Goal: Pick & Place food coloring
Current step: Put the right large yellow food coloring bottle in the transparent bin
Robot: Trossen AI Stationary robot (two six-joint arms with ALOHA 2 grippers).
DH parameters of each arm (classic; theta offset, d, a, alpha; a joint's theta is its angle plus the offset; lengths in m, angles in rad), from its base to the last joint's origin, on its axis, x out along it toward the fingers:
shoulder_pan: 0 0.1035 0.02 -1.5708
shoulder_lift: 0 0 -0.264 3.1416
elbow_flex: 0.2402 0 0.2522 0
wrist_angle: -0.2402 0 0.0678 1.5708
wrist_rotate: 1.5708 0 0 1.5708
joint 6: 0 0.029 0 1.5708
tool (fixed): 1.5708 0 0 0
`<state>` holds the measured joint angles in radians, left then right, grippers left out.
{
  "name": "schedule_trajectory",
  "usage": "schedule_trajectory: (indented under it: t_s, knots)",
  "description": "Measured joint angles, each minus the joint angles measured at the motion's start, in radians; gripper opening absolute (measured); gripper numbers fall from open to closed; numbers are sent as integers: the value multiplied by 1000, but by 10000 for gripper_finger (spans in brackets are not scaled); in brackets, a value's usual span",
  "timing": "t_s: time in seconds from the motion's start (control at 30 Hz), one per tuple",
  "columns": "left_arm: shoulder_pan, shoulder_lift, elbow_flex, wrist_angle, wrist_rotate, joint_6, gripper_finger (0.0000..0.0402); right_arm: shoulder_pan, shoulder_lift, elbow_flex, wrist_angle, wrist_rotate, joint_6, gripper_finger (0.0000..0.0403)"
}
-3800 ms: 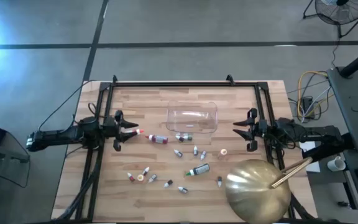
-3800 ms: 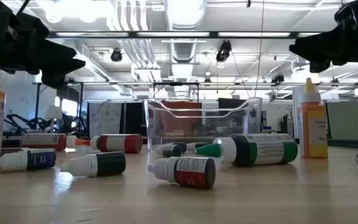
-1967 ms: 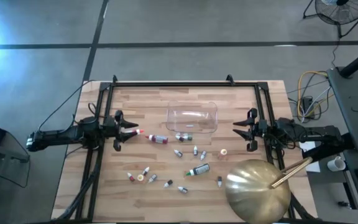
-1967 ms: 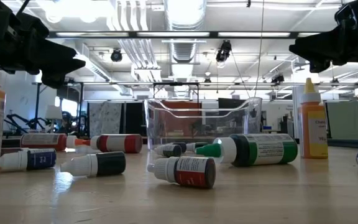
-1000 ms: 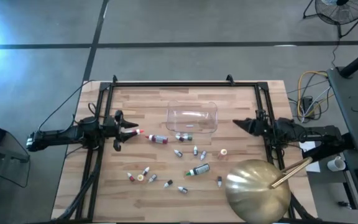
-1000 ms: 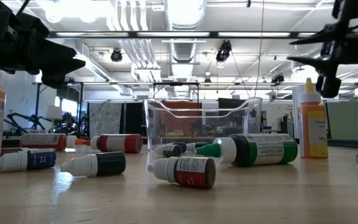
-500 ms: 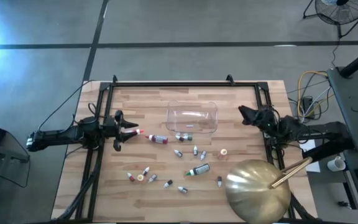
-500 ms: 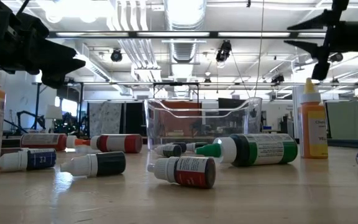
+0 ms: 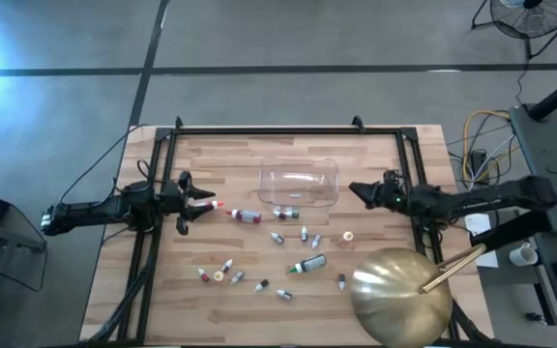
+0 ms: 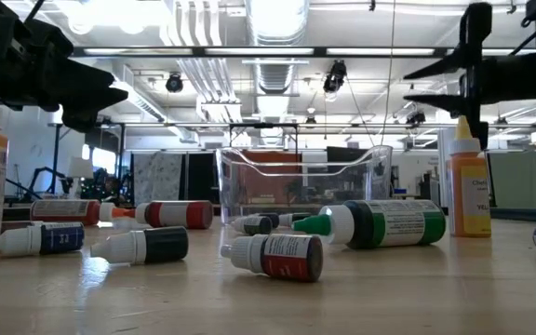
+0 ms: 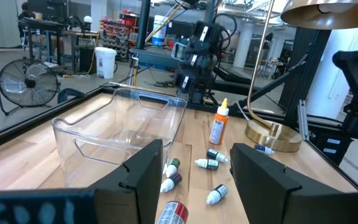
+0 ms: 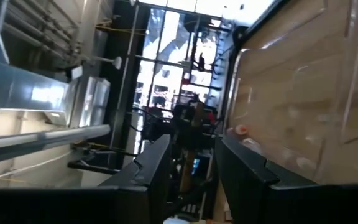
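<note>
Bottles of food coloring [image 9: 280, 238], tiny whitish or dark droppers with red, green, orange or white caps, lie scattered on the pale wooden table [image 9: 230, 309], mostly toward 6 o'clock of the clear plastic tub [image 9: 300, 183]. The right gripper [image 9: 355, 190] hangs at 3 o'clock of that tub, rolled on its side, fingers part open, gripping nothing. The left gripper [image 9: 208, 201] waits at 9 o'clock, fingers parted, empty. A big gold dome [image 9: 401, 294] sits at 5 o'clock.
</note>
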<state>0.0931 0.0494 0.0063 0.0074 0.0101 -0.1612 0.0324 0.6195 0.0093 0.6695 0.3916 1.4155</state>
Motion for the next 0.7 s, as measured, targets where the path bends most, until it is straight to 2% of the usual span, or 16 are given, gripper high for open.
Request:
schedule_trajectory:
  t_s: [0.17,0.33,0.5,0.6,0.7]
  knots:
    - [0,0,0,0,0,0,163,-1,56,0,23,4,-53,121]
    - [0,0,0,0,0,0,163,-1,103,22,38,7,-222,121]
    - [0,0,0,0,0,0,163,-18,164,49,11,26,-219,120]
    - [0,0,0,0,0,0,163,-25,195,95,-107,23,-220,121]
    - [0,0,0,0,0,0,163,-37,223,178,-367,20,-215,121]
